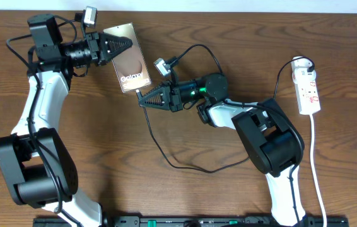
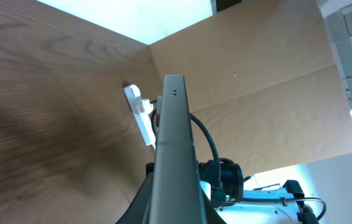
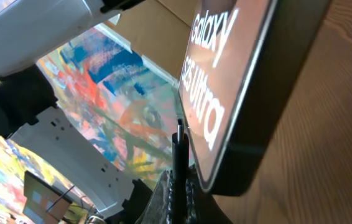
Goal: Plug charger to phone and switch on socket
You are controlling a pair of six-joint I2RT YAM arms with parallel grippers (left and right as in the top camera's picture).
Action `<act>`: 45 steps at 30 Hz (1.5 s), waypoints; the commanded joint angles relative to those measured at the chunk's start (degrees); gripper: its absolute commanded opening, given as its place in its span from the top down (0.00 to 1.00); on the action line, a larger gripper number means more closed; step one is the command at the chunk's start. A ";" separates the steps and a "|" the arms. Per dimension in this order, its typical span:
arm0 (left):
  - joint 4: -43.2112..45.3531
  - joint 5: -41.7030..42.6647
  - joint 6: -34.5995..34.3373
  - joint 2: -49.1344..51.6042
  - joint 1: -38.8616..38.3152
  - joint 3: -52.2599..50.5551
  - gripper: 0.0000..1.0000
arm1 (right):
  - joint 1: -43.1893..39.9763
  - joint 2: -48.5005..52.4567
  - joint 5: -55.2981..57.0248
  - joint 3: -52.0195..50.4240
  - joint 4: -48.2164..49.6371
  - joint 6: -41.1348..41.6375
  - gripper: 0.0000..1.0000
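The phone, bronze with "Galaxy" lettering, is tilted up off the table at the upper left. My left gripper is shut on its far end. In the left wrist view the phone shows edge-on between the fingers. My right gripper is shut on the charger near its plug. The plug tip points up right beside the phone's lower end, and I cannot tell if they touch. The black cable loops over the table. The socket lies at the far right, and also shows in the left wrist view.
The socket's white cord runs down the right side to the table's front edge. A white plug sits in the socket's far end. A cardboard wall stands beside the table.
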 commanded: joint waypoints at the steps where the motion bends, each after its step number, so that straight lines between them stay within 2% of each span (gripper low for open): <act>1: 0.50 1.81 -0.68 0.04 0.04 -0.37 0.92 | -0.26 0.61 -0.44 0.85 0.94 0.85 0.99; 45: 0.48 2.25 -1.55 0.04 -0.24 -0.37 0.92 | -0.98 0.61 -0.44 0.85 0.46 0.81 0.99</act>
